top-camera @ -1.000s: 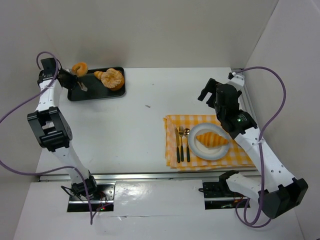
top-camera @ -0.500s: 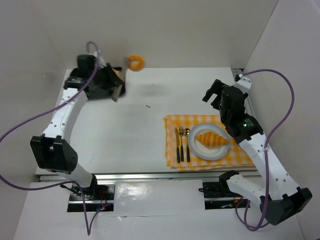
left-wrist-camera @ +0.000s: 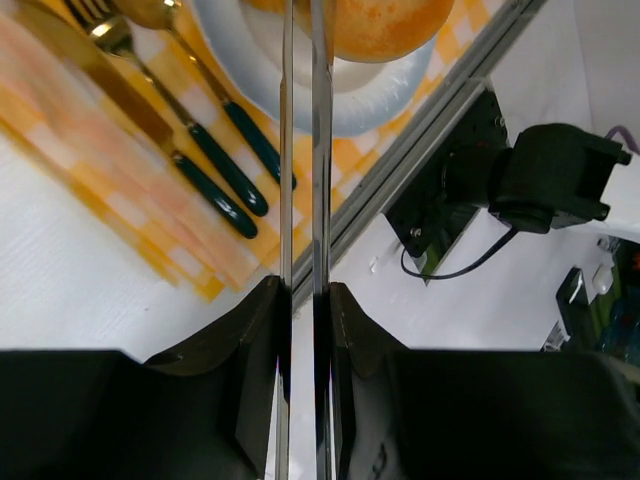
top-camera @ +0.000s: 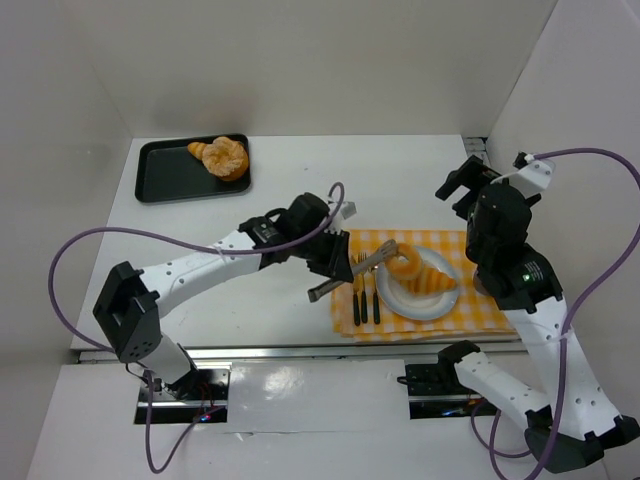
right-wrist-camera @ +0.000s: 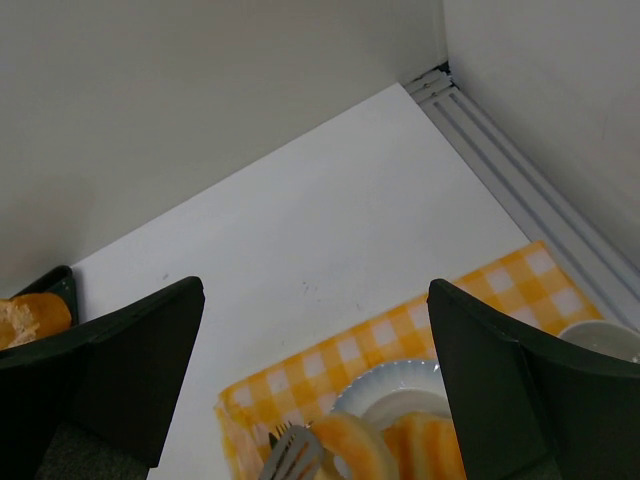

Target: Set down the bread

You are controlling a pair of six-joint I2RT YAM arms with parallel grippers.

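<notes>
Golden-brown ring-shaped bread (top-camera: 405, 262): top view; over the left part of the round white ceramic plate (top-camera: 425, 308), pinched at the tips of the long shiny steel tongs (top-camera: 352, 275). Whether it rests on the plate cannot be told.
Left gripper (top-camera: 338, 265): top view; just left of the plate, above the cutlery. Its jaws are nearly closed and clamped on the tongs' middle, so the bread sits beyond the fingers at the tongs' far end, on the plate side.
Ridged golden croissant (top-camera: 432, 282): top view; lying on the plate, just right of the ring bread.
Yellow-and-white checked cloth (top-camera: 400, 326): top view; spread under the plate.
Dark-handled knife, fork and spoon (top-camera: 365, 300): top view; on the cloth, just left of the plate.
Flat black rectangular tray (top-camera: 165, 175): top view; well apart from the plate, far left, holding knobbly golden rolls (top-camera: 225, 157).
Right gripper (top-camera: 460, 183): top view; beyond the plate's far right side, jaws spread wide, holding nothing.
Tongs, left wrist view: two thin mirror-bright blades (left-wrist-camera: 300, 150) run parallel and close together out from between matte black fingers (left-wrist-camera: 255, 330) to the smooth, rounded bread (left-wrist-camera: 375, 20) above the plate's glossy rim (left-wrist-camera: 330, 100).
Fingers, right wrist view: two black pads (right-wrist-camera: 110, 370) stand wide apart with nothing between them. Below them, bread (right-wrist-camera: 350, 440) and croissant (right-wrist-camera: 430, 450) sit over the plate (right-wrist-camera: 385, 385), with a toothed tongs tip (right-wrist-camera: 290, 455) at the bread's left.
</notes>
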